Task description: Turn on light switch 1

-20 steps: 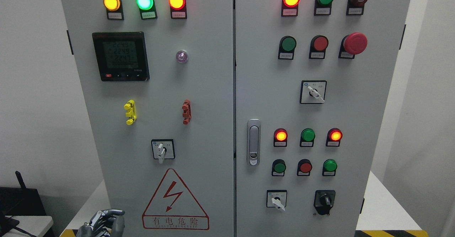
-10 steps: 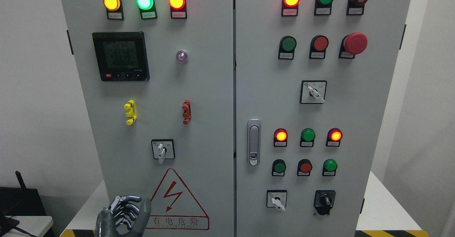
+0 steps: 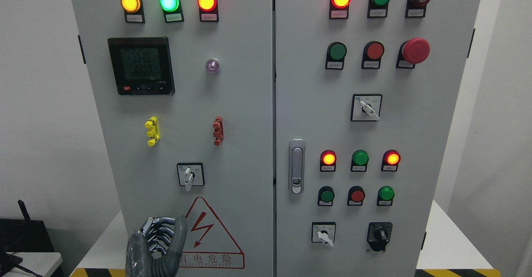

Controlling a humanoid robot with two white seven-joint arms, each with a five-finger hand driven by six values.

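Stands on the table (image 3: 451, 243), a cabinet (image 3: 266, 102) with two doors side by side. On the left door: three lamps (image 3: 169, 1) in a row along the top edge, a meter (image 3: 141, 65) below them toward the left edge, two clips (image 3: 152, 131) lower, level and well apart. Under those, near the middle, a rotary switch (image 3: 190, 174), with a warning sign (image 3: 205, 235) just below. Overlaps the sign's left corner at the door's bottom edge, the robot hand (image 3: 156, 248). On the right door: a door handle (image 3: 296, 166) by the left edge, rows of buttons (image 3: 375, 51) to its right, two more switches (image 3: 323, 232) near the bottom edge.
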